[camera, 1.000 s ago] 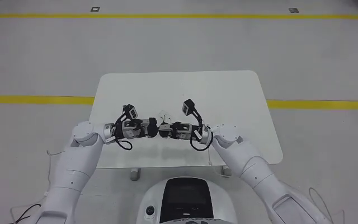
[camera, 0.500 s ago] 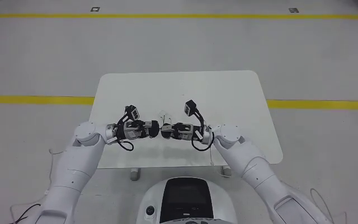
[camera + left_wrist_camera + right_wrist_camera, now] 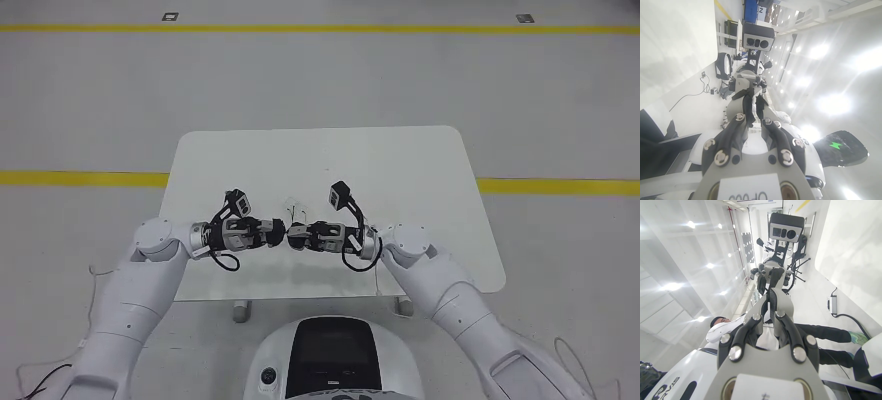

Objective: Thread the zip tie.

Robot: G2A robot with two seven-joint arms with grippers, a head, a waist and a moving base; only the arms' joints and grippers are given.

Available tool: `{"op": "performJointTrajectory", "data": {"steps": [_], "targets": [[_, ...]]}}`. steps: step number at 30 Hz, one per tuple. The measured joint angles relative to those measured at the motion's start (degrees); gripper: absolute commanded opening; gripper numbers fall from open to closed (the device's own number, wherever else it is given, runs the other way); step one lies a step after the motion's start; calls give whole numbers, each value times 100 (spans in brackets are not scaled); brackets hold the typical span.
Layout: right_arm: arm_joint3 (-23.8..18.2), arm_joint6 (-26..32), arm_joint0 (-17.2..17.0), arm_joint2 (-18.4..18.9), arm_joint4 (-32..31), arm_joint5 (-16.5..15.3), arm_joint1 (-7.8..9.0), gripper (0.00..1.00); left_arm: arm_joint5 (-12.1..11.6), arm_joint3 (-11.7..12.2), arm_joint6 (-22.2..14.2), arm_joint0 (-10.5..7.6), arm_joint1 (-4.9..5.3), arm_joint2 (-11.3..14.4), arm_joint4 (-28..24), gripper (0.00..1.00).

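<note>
L pincer (image 3: 753, 106) & R pincer (image 3: 770, 298) sit tip-to-tip above table (image 3: 400, 170), each pinched shut, prob. on zip tie (image 3: 292, 211).

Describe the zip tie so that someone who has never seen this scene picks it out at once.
Start at the white table; over its near half the left gripper and the right gripper face each other tip to tip. The zip tie is the thin dark wisp poking from that meeting point toward the table's far edge, much finer than the black cables looping off each wrist.
</note>
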Motion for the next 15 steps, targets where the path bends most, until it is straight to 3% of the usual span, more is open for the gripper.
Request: {"op": "performJointTrajectory", "data": {"steps": [6, 10, 12, 15], "targets": [[-40, 8, -15, 7, 3, 2, 10, 0, -13, -41, 18, 13, 32, 44, -43, 9], [-90, 17, -31, -8, 11, 6, 12, 0, -21, -70, 31, 22, 50, 87, -75, 6], [-112, 19, -37, -19, 14, 10, 12, 0, -28, -76, 36, 26, 57, 104, -94, 0], [-125, 24, -41, -27, 19, 13, 13, 0, -44, -87, 51, 34, 69, 128, -132, 0]]}}
